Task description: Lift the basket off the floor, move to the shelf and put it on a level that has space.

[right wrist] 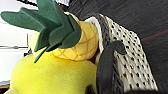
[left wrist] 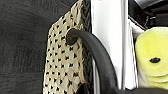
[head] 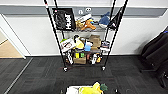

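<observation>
basket (head: 75, 89): you have it at the near edge of the head view, cream woven, with yellow plush toys (head: 91, 89) piled inside; whether it rests on the floor or hangs above it, you cannot tell.
basket side, left wrist view: lattice wall (left wrist: 63, 55) close up, a dark loop handle (left wrist: 97, 55) arching off it, a white panel (left wrist: 107, 42) beside the rim.
basket side, right wrist view: a plush pineapple (right wrist: 75, 42) with green felt leaves lies against the dark rim, on top of a big yellow plush; the second dark handle (right wrist: 107, 65) curves over the lattice.
grippers: you cannot tell whether either one is spread or pressed together.
shelf (head: 85, 35): black wire rack straight ahead, against the pale wall, its casters on the carpet.
shelf tiers: upper tier carries a black bag (head: 63, 18) and plush toys; lower tiers are crowded with boxes and packets.
floor (head: 42, 75): dark carpet tiles run between basket and shelf; tan wooden flooring (head: 7, 51) shows at the carpet's far left edge.
right side: a dark chair (head: 156, 55) stands near the wall.
</observation>
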You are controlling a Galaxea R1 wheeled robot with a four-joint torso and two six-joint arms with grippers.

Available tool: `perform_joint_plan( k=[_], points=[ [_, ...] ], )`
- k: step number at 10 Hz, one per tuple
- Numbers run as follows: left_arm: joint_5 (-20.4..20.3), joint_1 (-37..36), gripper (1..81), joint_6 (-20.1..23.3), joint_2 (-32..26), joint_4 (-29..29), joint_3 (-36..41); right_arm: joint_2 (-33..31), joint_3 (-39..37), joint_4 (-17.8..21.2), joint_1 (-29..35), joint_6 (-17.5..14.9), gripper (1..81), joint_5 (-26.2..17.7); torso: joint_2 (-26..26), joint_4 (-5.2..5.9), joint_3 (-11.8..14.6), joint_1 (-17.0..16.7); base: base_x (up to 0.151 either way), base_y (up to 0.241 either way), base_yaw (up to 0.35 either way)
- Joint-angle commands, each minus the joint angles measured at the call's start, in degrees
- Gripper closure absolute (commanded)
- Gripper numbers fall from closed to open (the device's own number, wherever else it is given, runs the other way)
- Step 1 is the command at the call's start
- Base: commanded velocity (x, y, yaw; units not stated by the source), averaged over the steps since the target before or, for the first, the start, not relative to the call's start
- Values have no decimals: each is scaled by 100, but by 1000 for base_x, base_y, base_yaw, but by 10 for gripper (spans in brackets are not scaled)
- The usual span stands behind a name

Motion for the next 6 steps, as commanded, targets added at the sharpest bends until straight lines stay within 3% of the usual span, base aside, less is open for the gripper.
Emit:
perform_joint_plan(
  k=[1, 2, 6],
  points=[
    [85, -658, 811, 3, -211, -264, 431, -86, 183, 165, 587, 74, 811, -350, 557, 0, 0, -358, 0, 0, 0],
    [94, -658, 811, 3, -211, -255, 431, -139, 227, 165, 560, 74, 811, -332, 741, 0, 195, -476, 0, 0, 0],
    [94, -633, 811, 3, -255, -255, 440, -253, 359, 165, 525, 74, 811, -253, 1484, 0, 403, -953, 0, 0, 0]
  ],
)
